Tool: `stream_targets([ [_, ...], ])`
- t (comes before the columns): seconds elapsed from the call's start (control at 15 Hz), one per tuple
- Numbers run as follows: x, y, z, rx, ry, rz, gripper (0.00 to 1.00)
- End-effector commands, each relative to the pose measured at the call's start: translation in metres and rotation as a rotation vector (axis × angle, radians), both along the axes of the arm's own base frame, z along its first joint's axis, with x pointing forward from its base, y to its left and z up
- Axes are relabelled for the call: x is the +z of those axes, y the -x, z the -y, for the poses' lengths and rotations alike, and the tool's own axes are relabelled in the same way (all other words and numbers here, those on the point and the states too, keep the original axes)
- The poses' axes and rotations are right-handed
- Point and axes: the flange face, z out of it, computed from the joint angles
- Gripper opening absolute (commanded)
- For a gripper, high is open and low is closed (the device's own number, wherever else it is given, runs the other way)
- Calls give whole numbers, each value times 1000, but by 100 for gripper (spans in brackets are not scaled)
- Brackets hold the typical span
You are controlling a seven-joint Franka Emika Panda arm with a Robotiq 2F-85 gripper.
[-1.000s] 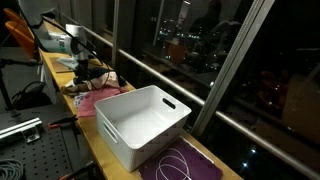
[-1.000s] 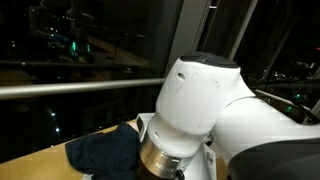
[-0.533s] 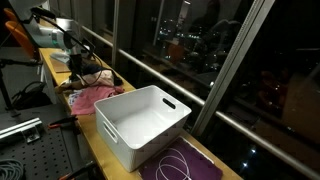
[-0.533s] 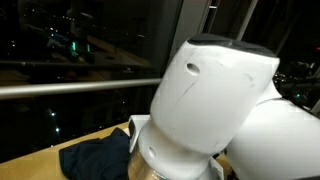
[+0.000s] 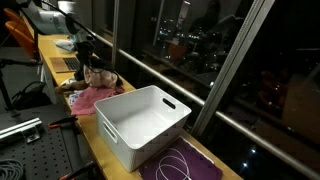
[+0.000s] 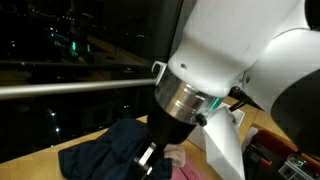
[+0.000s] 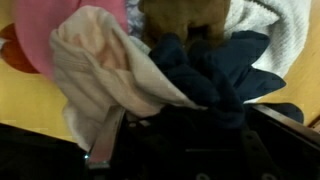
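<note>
In an exterior view, the gripper (image 5: 86, 66) is seen low over the clothes pile (image 5: 93, 95) on the table (image 5: 52, 62), well apart from the white bin (image 5: 145, 122).

In an exterior view taken from close by, the claw is pulling up the navy cloth (image 6: 108, 152), which still lies partly on the table near the bin.

In the wrist view, the jaws are closed tight. The navy cloth is bunched between them, and a cream cloth (image 7: 100, 60) is draped over one finger (image 7: 105, 142).

The hold is judged best served by a firm grip and a straight, slow lift, so that the cream cloth can be shed. Whether the cream fold is pinched too cannot be told. The fingertips are buried in fabric, much of the close view is blocked by the arm (image 6: 240, 55), and the pile's far edge is lost in dim light.
</note>
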Motion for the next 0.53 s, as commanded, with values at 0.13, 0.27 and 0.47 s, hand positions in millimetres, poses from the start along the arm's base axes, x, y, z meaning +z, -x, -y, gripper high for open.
stream_targets([
  [0.13, 83, -1, 81, -72, 52, 91, 0],
  [0.27, 116, 0, 109, -100, 66, 132, 0],
  [0.47, 162, 2, 152, -155, 79, 183, 0],
])
